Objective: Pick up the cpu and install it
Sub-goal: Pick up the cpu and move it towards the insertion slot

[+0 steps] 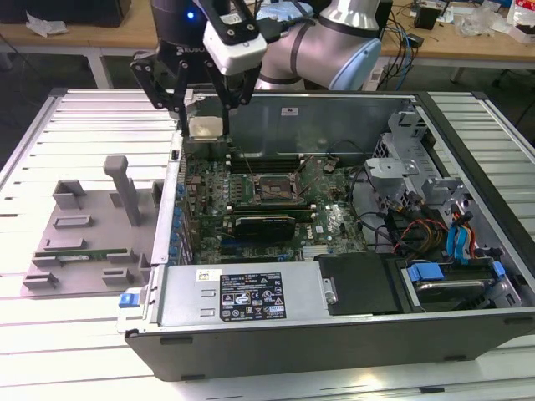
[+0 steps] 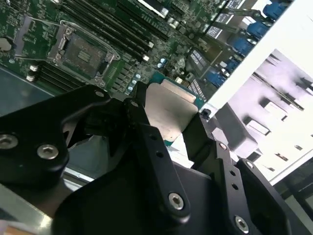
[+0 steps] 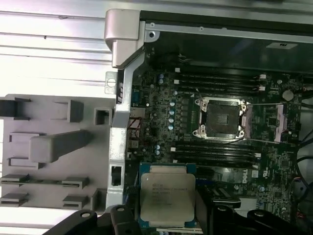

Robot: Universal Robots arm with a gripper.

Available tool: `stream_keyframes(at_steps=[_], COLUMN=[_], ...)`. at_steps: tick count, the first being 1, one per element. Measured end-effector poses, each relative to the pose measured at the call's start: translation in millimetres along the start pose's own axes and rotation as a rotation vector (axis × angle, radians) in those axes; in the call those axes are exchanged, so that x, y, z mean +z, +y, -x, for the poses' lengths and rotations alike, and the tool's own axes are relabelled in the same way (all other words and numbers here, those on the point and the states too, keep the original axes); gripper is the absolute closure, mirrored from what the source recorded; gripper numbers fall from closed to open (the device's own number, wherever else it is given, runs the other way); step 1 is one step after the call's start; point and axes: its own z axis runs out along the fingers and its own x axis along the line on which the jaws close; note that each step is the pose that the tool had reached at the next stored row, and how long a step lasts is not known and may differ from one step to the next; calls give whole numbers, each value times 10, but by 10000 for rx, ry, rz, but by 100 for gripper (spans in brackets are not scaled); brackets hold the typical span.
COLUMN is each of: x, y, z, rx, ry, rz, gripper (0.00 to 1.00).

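Gripper (image 1: 205, 115) state: clamped on the cpu (image 1: 207, 128), one black finger on each of two opposite edges. The chip is clear of every surface, in the air.

Position, exterior view: the cpu hangs over the far corner of the open computer case (image 1: 334, 342) on the exterior view's left, just inside the case wall. It is above the motherboard (image 1: 326, 221) and well apart from the socket (image 1: 276, 188).

Both wrist views: the silver top of the cpu (image 3: 166, 193) faces the camera, with a thin green rim showing round it. The fingers (image 2: 146, 132) press against its sides and the chip sits level between them. The socket (image 3: 220, 117) has its dark centre uncovered and thin wire levers stand out at its sides.

Table (image 1: 50, 134): slatted metal. The case lies on its side across the middle. A grey fixture tray (image 1: 84, 225) sits near the table edge on the exterior view's left, just beside the case. A narrow green memory stick (image 1: 79, 251) lies in it.

Writing:
- Several lines of dark print on the cpu top, too fine to make out.
- A black label (image 1: 251, 294) with white print and marks on the grey cover at the case's near side.
- A small white sticker (image 1: 288, 109) on the inner far wall.
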Motion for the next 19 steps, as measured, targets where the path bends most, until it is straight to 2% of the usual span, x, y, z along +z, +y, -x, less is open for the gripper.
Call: stream_keyframes(at_steps=[5,8,11,19], x=[88,140,166,284], y=[-4,-3,-3,-4], z=[213,314,353,509], rx=[-1,0,-1,-1], ry=[27,38,41,50], rz=[2,2,2,2], gripper=[45,45,45,45])
